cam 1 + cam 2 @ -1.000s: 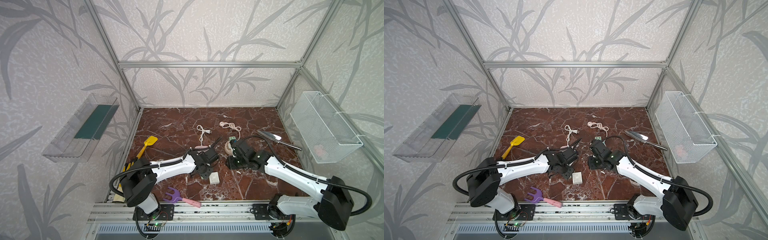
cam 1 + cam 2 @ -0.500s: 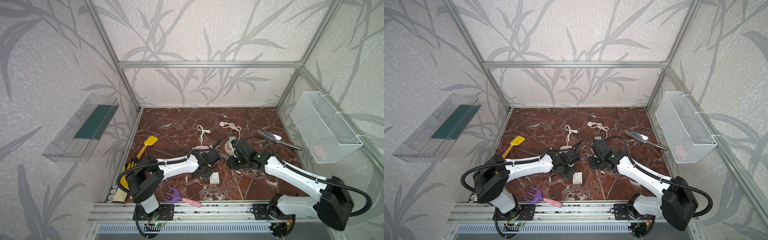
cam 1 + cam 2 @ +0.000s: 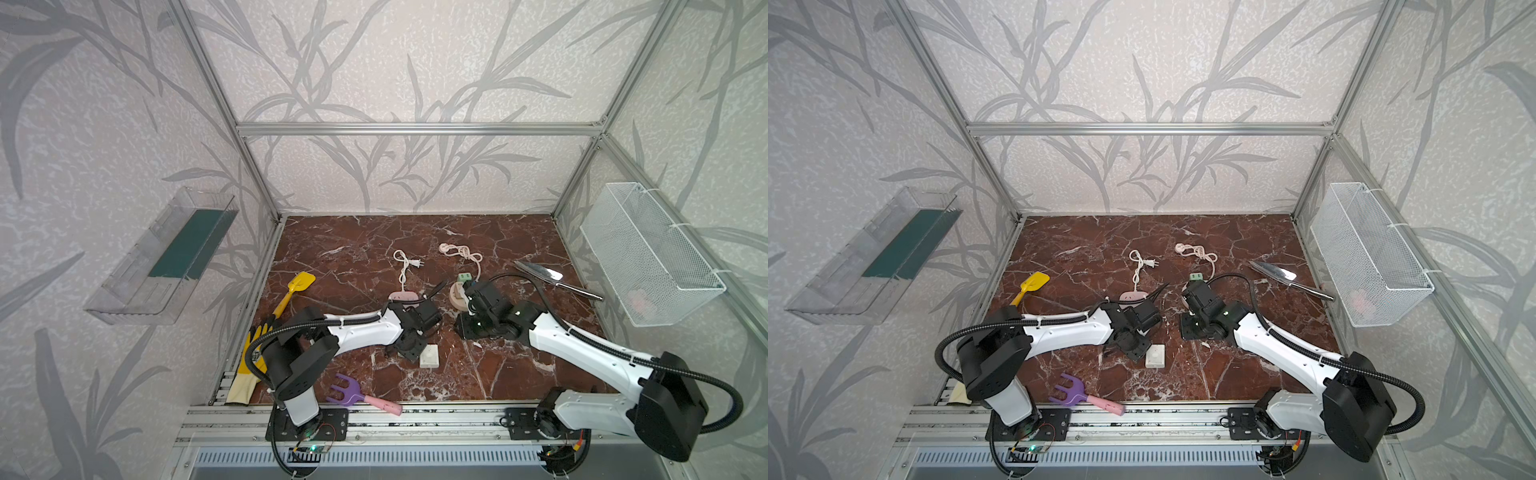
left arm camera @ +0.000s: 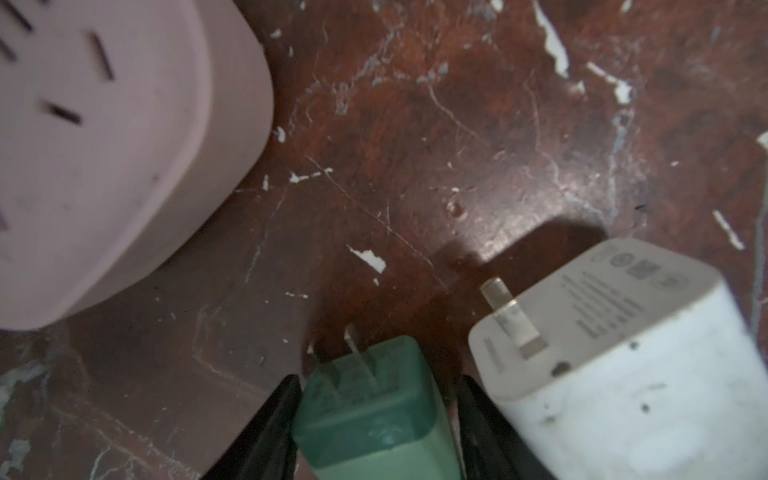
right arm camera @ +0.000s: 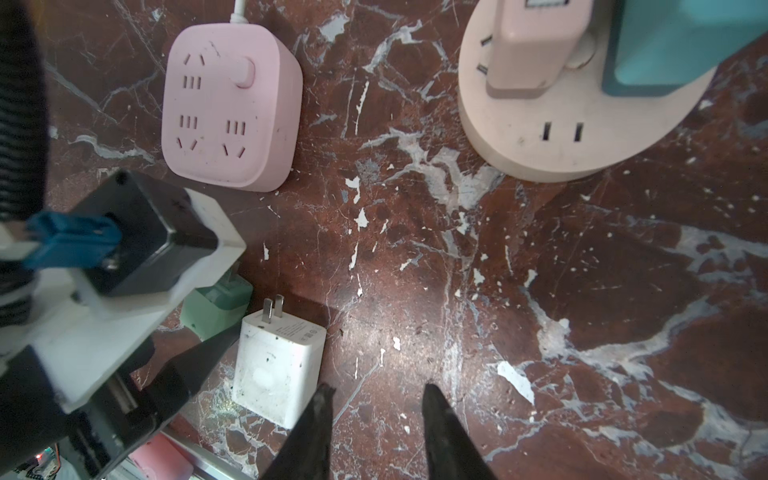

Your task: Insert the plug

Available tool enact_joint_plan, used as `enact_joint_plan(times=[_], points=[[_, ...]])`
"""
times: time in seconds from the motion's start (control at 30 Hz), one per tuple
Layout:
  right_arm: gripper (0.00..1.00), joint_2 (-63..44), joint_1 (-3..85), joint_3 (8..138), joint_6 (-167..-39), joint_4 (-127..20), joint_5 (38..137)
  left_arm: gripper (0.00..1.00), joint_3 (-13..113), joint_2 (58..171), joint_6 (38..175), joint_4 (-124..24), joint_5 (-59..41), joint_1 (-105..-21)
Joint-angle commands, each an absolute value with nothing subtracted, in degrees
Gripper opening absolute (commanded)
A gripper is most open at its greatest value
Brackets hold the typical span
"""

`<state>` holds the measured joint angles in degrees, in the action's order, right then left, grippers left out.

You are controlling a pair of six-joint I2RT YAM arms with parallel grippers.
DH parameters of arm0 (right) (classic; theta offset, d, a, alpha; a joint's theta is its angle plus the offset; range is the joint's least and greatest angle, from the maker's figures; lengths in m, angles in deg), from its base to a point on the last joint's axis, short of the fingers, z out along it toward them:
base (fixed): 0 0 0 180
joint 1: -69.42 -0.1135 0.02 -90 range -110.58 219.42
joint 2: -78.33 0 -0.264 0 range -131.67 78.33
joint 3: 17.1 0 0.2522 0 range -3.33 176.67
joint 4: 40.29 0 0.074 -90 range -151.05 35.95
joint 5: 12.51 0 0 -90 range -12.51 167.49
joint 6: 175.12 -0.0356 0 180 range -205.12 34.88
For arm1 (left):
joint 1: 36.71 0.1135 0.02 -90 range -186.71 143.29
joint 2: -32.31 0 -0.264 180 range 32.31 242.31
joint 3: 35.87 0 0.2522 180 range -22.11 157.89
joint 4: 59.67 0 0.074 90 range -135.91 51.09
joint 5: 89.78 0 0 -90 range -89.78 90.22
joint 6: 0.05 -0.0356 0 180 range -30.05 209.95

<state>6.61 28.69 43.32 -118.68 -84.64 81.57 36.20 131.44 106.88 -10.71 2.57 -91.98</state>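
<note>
A green plug (image 4: 370, 399) lies low over the marble floor with its two prongs pointing away, and my left gripper (image 4: 378, 380) is shut on its sides. In both top views that gripper (image 3: 409, 349) (image 3: 1133, 347) hides the plug. A white adapter (image 4: 615, 365) (image 3: 429, 356) lies right beside it. The pink socket cube (image 4: 104, 158) (image 5: 230, 120) (image 3: 402, 296) sits a short way ahead of the prongs. My right gripper (image 5: 376, 392) (image 3: 469, 330) hovers open over bare floor near the white adapter (image 5: 278, 357), holding nothing.
A round beige socket (image 5: 582, 124) (image 3: 457, 297) carries a pink and a teal adapter. A yellow shovel (image 3: 297, 286), yellow glove (image 3: 249, 361), purple rake (image 3: 353, 392), metal trowel (image 3: 548, 276) and two loose cords (image 3: 405, 264) (image 3: 459, 251) lie around. A wire basket (image 3: 648, 257) hangs on the right wall.
The left arm's rear links have swung toward the middle, while its gripper has stayed beside the white adapter. The right arm has barely moved.
</note>
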Motion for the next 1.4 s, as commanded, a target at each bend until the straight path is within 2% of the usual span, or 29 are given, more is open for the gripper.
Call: enact_joint_plan(times=[0.0,0.5,0.8,1.07,1.37], points=[[0.37,6.8,29.0,42.6,-118.3,-84.4,81.9,0.58,38.5,131.8,108.1,-10.0,4.0,-91.4],[0.37,6.7,29.4,42.3,-117.9,-84.0,82.2,0.55,39.7,133.3,110.7,-9.1,0.2,-89.5],[0.37,6.6,29.8,41.7,-117.9,-82.6,83.1,0.60,42.8,134.2,111.7,-0.6,-1.3,-89.5],[0.37,6.7,29.9,40.9,-117.7,-81.9,83.4,0.59,48.7,137.2,113.8,9.6,1.1,-89.5],[0.37,7.2,30.8,40.2,-117.3,-80.7,84.1,0.59,54.6,140.5,113.7,15.4,-1.4,-89.3]])
